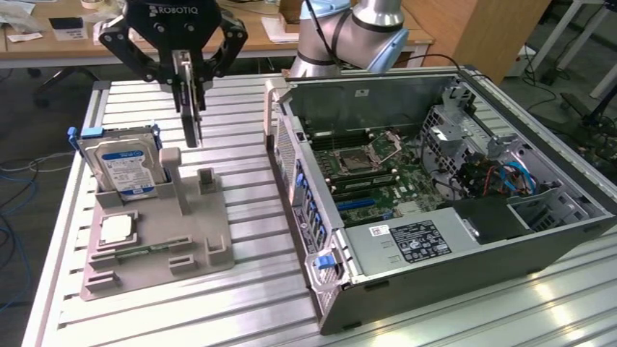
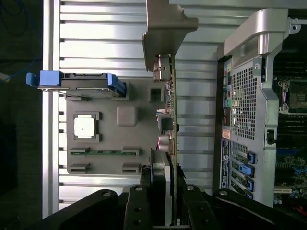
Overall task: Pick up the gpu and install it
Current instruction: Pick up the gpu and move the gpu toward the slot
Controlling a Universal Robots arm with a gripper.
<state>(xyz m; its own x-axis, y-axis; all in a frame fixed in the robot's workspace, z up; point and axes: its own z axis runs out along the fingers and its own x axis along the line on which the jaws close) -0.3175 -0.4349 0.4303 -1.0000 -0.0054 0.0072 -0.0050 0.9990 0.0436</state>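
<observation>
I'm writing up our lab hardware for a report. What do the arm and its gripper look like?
The arm is silver-grey, built of smooth tubes with rounded joint housings. The gripper is matte black and two-fingered, with angular linkage bars joined by visible bolts. White ROBOTIQ lettering runs across its body.

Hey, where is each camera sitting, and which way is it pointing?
Exterior view: off the arm, above the table, looking down at the parts holder and open computer case; gripper and arm show.
Wrist view: on the wrist, looking down along the gripper's fingers onto the parts holder.
Shared: gripped gpu, hard drive, parts holder, computer case.
</observation>
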